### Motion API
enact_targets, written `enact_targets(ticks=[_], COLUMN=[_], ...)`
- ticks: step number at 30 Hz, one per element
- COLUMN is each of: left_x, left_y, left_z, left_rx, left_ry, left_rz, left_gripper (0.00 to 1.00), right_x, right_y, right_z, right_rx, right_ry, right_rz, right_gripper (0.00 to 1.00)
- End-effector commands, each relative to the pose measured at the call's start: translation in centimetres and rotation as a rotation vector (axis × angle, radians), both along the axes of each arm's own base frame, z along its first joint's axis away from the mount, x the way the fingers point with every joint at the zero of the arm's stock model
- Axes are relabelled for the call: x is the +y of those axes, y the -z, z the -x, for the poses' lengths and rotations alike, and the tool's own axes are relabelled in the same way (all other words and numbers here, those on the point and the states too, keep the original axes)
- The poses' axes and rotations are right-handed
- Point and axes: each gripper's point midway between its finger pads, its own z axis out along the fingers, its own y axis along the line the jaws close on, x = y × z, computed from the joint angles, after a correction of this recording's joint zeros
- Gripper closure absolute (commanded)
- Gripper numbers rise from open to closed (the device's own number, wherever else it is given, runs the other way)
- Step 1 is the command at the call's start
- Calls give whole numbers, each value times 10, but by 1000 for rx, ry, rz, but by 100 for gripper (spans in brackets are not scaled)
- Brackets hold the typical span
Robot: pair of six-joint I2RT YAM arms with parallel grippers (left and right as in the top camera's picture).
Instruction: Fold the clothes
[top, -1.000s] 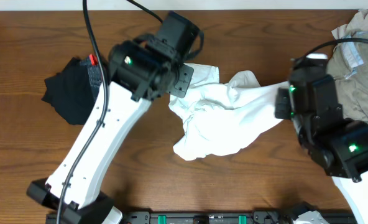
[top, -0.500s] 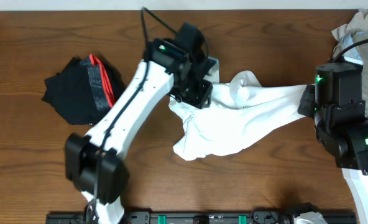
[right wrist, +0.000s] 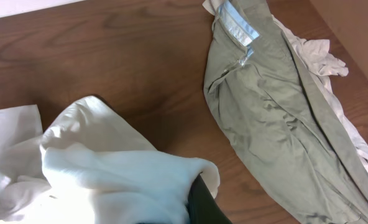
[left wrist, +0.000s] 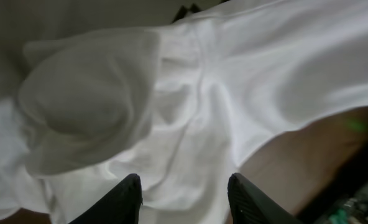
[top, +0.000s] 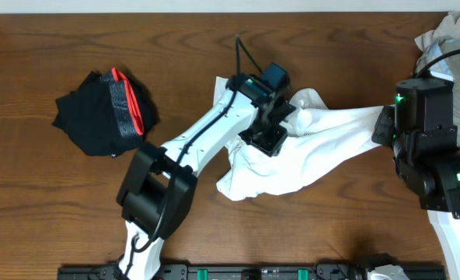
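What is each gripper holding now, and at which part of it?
The right gripper pinches the large white T-shirt at its bunched right-hand end; the left gripper stands open over it, holding nothing.

Open table [top: 175, 85] lies between black garment [top: 90, 117] and left arm [top: 207, 140].

Dark brown wooden table [top: 43, 202], grain running left to right, filling nearly the whole overhead view. Beyond its far edge, a narrow pale strip [top: 74, 5], too thin to tell wall from floor. Soft, even light, with a faint sheen on the wood. In the right wrist view, a tan flat surface [right wrist: 358, 25] past the table's corner.
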Motion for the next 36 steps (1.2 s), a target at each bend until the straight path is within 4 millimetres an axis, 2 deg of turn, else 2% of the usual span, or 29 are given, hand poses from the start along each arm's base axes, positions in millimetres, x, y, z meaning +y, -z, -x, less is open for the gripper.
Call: enact_targets(ticks=[1, 5, 9, 13, 17, 22, 24, 27, 30, 31, 32, 34, 36], left_x=[16, 22, 18, 12, 16, 15, 16, 20, 21, 21, 20, 20, 23], left_y=[19, 33, 32, 32, 31, 35, 42, 54, 58, 58, 57, 53, 45], left_z=[-11, -25, -42, -50, -61, -58, -52, -46, -44, -45, -46, -46, -46], left_rx=[-65, -120, -198, -231, -283, -272, -254, -232, -226, -230, -233, -238, -249], left_ry=[23, 17, 5, -1, -13, -6, 1, 7, 18, 19, 18, 20, 18], left_rz=[-117, -176, -174, -154, -180, -180, -185, -203, -208, -207, -204, -203, -212], left_gripper=[52, 52, 52, 53, 52, 52, 48, 48, 49, 50, 56, 76, 87], right_x=[-4, -4, -5, -5, -5, -5, -5, -5, -5, -5, -5, -5, -5], right_y=[-2, -2, -1, 0, 0, 0, -1, 0, 0, 0, 0, 0, 0], right_z=[0, 1, 2, 3, 3, 3, 2, 3, 3, 3, 3, 3, 3], right_rx=[-9, -4, 3, 6, 5, 5, 4, 5, 5, 5, 5, 5, 5], right_ry=[23, 23, 22, 22, 22, 22, 22, 22, 22, 22, 22, 22, 22], right_rz=[1, 2, 3, 4, 4, 4, 4, 4, 4, 4, 4, 4, 4], right_gripper=[98, 98, 98, 98, 97, 97, 97, 97, 97, 97, 97, 97, 97])
